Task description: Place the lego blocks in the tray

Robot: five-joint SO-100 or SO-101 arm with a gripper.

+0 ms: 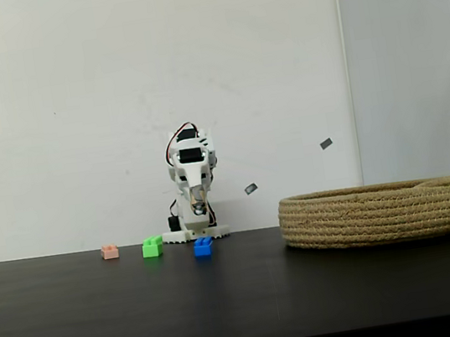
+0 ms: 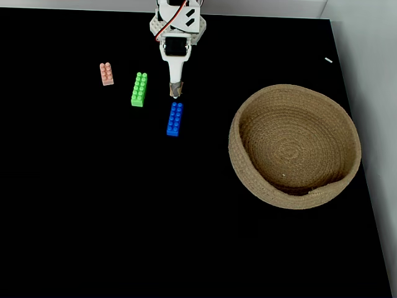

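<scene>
- The step in hand looks like the first pick: all three bricks lie on the black table [image 2: 87, 205] and the tray [image 2: 251, 180] holds nothing, so no brick has been placed yet
- The gripper [image 2: 175, 93] hangs folded in front of the arm's base, tip pointing down and toward the blue brick [image 2: 175, 118]; from above its fingers seem drawn together to a narrow point, but whether a slit stays between them I cannot tell
- To do this well, I would spread the fingers before descending, reach a little past the present tip position, and straddle the blue brick across its short sides, since its long axis runs almost straight away from the fingers
- Come down square; a skewed close could spin such a light brick away
- The blue brick sits just beyond the fingertips, apart from them, in line with the arm
- The green brick [image 2: 139, 89] lies to the left of the fingers in the top-down fixed view, beside them; the pink brick [image 2: 107, 74] lies farther left
- The tray stands well off to the right of the fingers, walls low enough to clear with a modest lift
</scene>
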